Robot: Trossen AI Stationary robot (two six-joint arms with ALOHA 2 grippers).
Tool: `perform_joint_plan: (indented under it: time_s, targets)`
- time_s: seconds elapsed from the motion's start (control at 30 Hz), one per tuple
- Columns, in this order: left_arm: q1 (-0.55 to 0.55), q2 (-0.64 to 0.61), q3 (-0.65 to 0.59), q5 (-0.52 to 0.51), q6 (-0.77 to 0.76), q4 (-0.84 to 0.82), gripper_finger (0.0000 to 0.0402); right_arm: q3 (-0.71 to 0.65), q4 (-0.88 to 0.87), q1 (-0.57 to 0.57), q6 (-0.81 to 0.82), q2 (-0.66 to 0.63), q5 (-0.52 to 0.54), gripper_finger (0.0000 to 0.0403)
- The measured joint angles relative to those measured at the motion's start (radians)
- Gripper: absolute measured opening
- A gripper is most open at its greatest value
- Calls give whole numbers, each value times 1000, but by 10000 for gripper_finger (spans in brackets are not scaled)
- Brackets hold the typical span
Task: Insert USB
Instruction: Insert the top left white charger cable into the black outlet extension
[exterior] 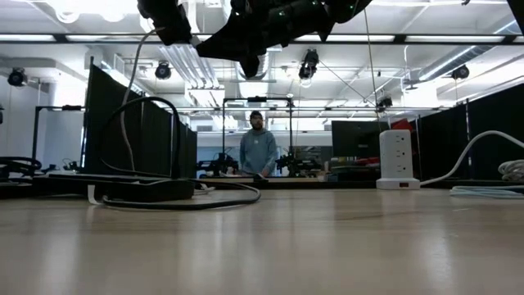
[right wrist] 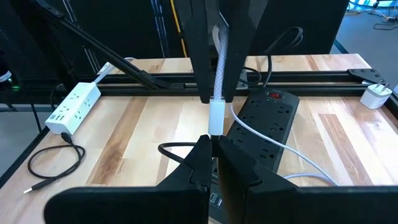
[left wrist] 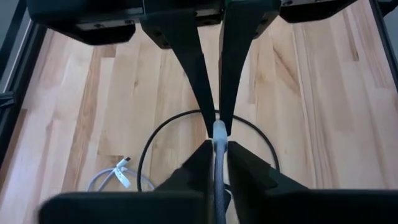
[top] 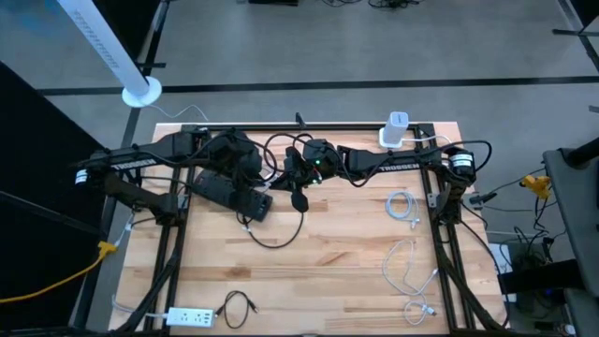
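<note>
A white braided USB cable (right wrist: 219, 68) with a white connector (right wrist: 216, 115) is held in the air above the middle of the table. My left gripper (left wrist: 217, 144) is shut on the cable just behind the connector. My right gripper (right wrist: 214, 142) faces it tip to tip, shut at the connector's free end. Both grippers meet over the table's middle (top: 288, 176), high above the wood in the low view (exterior: 250, 57). A black power strip (right wrist: 267, 124) lies on the table beneath them. From beside the connector, a thin white run of cable (right wrist: 273, 152) drops slack across the strip. My left gripper pinches the braided cable (right wrist: 217, 87) between its two fingers, right behind the connector. The cable runs along the fingers, which slant downward, and the connector sticks out past their tips, clear of the table. My right gripper pinches the connector's free end (right wrist: 215, 132) only at its fingertips, coming from the table's right side, slightly downward.
A black cord (top: 281, 234) loops on the wood by the power strip (top: 229, 194). A white power strip (top: 192, 316) lies at the near left edge, a white charging tower (top: 398, 131) at the far right. Loose white cables (top: 402, 206) lie on the right half. A person (exterior: 258, 152) stands beyond the table.
</note>
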Motion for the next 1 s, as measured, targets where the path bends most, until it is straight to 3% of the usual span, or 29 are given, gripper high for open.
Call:
perform_joint_plan:
  time_s: [1.0]
  targets:
    - [0, -11, 0, 1, -15, 17, 7, 0, 0, 0, 1, -1, 0, 0]
